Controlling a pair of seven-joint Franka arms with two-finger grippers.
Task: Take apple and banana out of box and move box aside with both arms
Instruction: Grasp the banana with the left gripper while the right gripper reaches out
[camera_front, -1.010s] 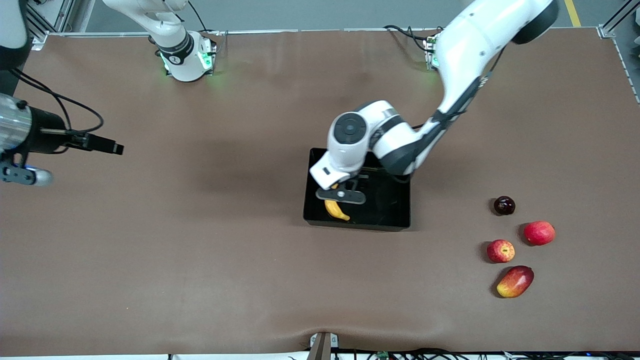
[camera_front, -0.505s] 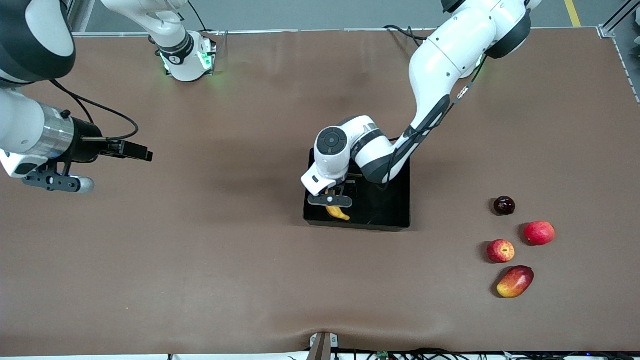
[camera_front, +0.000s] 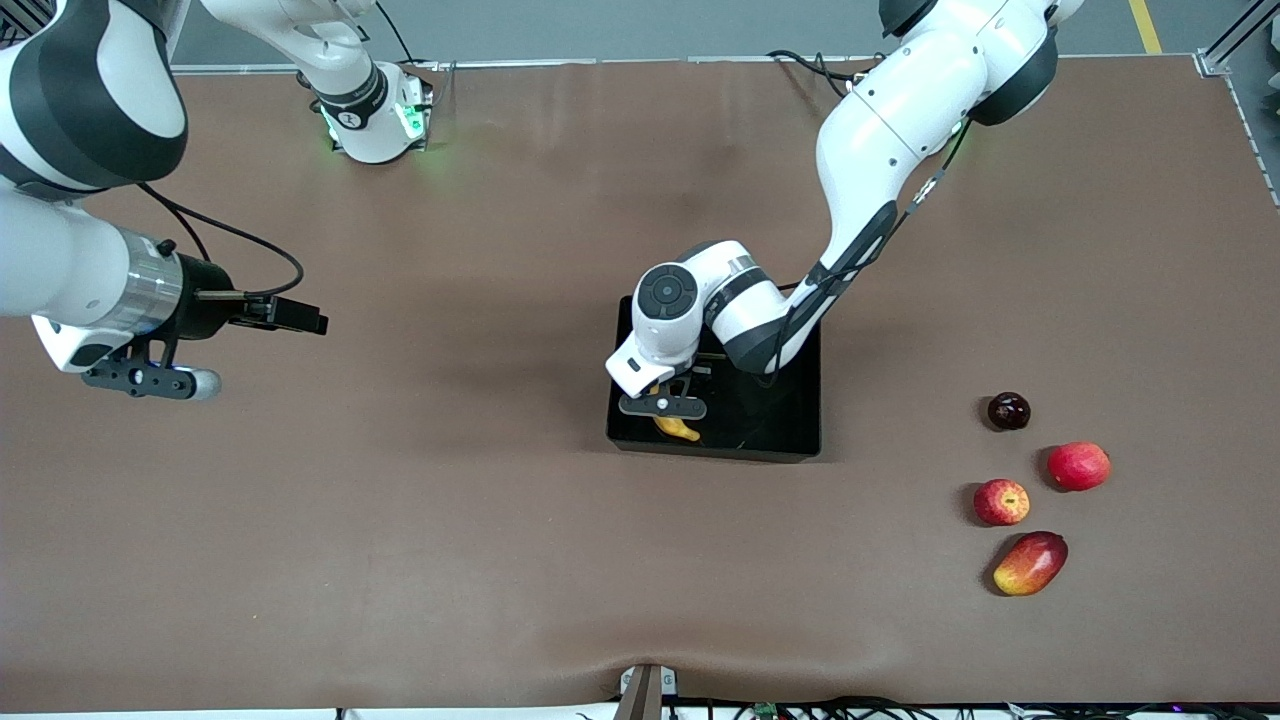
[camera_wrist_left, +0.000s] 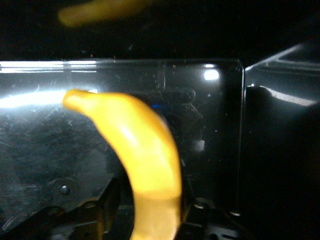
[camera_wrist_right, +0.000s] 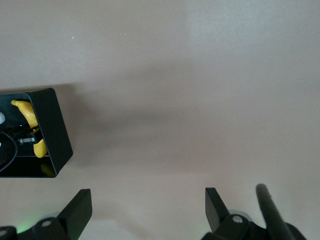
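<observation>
The black box (camera_front: 765, 447) sits mid-table. My left gripper (camera_front: 668, 404) is down inside it, at the end toward the right arm, closing on the yellow banana (camera_front: 680, 430). In the left wrist view the banana (camera_wrist_left: 142, 150) runs out from between the fingers of the left gripper (camera_wrist_left: 150, 212) over the box's glossy floor (camera_wrist_left: 215, 130). The streaked red apple (camera_front: 1001, 501) lies on the table toward the left arm's end. My right gripper (camera_front: 300, 318) is open and empty over bare table toward the right arm's end. The right wrist view shows the right gripper (camera_wrist_right: 147, 205), the box (camera_wrist_right: 52, 132) and the banana (camera_wrist_right: 27, 114).
Beside the apple lie a plain pinkish-red fruit (camera_front: 1078, 466), a red-yellow mango (camera_front: 1030, 563) nearer the front camera and a small dark fruit (camera_front: 1008, 411) farther from it. The brown table (camera_front: 450, 520) spreads between the box and the right gripper.
My left gripper has sunk lower into the box with the banana. My right arm has swung in from the table's edge toward the box.
</observation>
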